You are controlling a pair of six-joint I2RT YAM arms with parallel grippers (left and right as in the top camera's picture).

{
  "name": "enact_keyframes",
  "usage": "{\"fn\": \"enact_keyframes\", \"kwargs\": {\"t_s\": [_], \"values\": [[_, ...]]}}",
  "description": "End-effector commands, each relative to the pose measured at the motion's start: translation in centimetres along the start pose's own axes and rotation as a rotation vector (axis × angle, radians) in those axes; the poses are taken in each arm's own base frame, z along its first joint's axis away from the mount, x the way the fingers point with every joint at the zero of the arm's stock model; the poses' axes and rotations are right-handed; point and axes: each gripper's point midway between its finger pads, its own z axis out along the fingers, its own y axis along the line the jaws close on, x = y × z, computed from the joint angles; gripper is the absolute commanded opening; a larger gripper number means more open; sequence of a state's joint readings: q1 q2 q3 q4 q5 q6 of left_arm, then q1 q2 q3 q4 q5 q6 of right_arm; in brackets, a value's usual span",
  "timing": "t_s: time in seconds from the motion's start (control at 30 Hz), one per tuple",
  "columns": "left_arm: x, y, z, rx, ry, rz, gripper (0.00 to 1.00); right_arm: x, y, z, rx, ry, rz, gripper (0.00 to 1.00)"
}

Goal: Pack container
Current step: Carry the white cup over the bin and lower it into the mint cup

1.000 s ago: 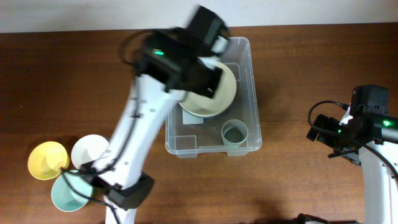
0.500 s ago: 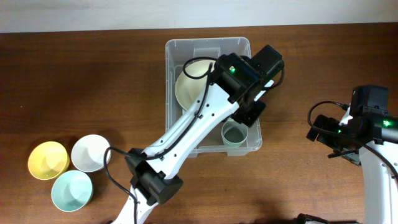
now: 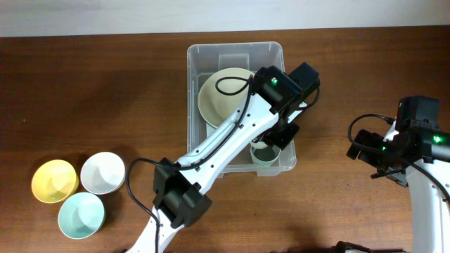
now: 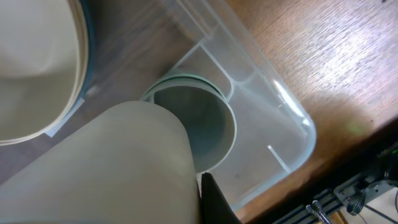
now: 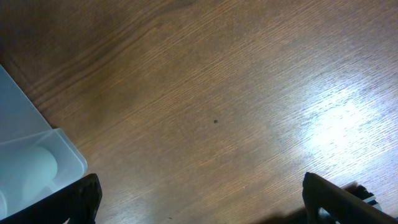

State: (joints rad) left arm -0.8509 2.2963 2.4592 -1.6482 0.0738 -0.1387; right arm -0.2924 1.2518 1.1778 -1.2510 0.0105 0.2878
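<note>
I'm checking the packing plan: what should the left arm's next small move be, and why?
Probably lower straight down. The left gripper seems to hold a cream cup over the green cup inside the container, apparently lined up for nesting.

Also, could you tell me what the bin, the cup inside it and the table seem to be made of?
Bin: clear, glossy plastic by the look; you can see through its walls.
Cup: pale green, smooth and matte, plastic or glazed ceramic; the look leaves that open.
Table: brown wood or wood-look laminate, with visible grain and a soft sheen.
</note>
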Motion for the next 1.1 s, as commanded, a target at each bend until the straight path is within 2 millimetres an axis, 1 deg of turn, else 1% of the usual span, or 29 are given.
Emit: {"fn": "enact_keyframes", "kwargs": {"t_s": [0.0,0.03,0.07,0.1,0.13,0.17,0.23,0.4,0.7,0.77,0.8,0.9,0.97,1.0,1.07], "values": [[0.3,-0.6,1.1,0.013,0.032,0.019,0.01,0.0,-0.1,-0.1,0.001,-0.005,0.011,0.99],[0.3,-0.6,1.2,0.014,0.031,0.021,0.02,0.0,-0.1,-0.1,0.001,-0.005,0.011,0.99],[0.2,-0.8,1.2,0.014,0.028,0.024,0.06,0.0,-0.1,-0.1,0.001,-0.005,0.012,0.99],[0.2,-0.9,1.2,0.014,0.026,0.026,0.22,0.0,-0.1,-0.1,0.001,-0.005,0.011,0.99],[0.2,-0.9,1.2,0.014,0.027,0.026,0.30,0.0,-0.1,-0.1,0.001,-0.005,0.011,0.99],[0.2,-0.9,1.2,0.014,0.027,0.026,0.31,0.0,-0.1,-0.1,0.001,-0.005,0.011,0.99],[0.2,-0.9,1.2,0.014,0.027,0.026,0.36,0.0,-0.1,-0.1,0.000,-0.006,0.011,0.99],[0.2,-0.9,1.2,0.014,0.027,0.026,0.36,0.0,-0.1,-0.1,0.000,-0.006,0.011,0.99],[0.2,-0.9,1.2,0.015,0.028,0.026,0.35,-0.1,-0.1,-0.1,0.001,-0.006,0.012,0.99],[0.2,-1.0,1.2,0.023,0.028,0.028,0.25,-0.1,-0.1,-0.1,0.000,-0.006,0.011,0.99],[0.3,-1.6,1.2,0.059,0.032,0.061,0.20,-0.1,-0.1,-0.1,0.000,-0.006,0.011,0.99],[0.4,-2.1,1.1,0.089,0.035,0.077,0.13,-0.1,-0.1,-0.1,0.000,-0.006,0.011,0.99],[0.4,-2.1,1.1,0.090,0.035,0.077,0.03,-0.1,-0.1,-0.1,0.000,-0.006,0.011,0.99],[0.4,-2.1,1.1,0.090,0.035,0.077,0.01,-0.1,-0.1,-0.1,0.001,-0.006,0.011,0.99],[0.4,-2.3,1.1,0.100,0.037,0.078,0.01,-0.1,-0.1,-0.1,0.000,-0.006,0.011,0.99]]}}
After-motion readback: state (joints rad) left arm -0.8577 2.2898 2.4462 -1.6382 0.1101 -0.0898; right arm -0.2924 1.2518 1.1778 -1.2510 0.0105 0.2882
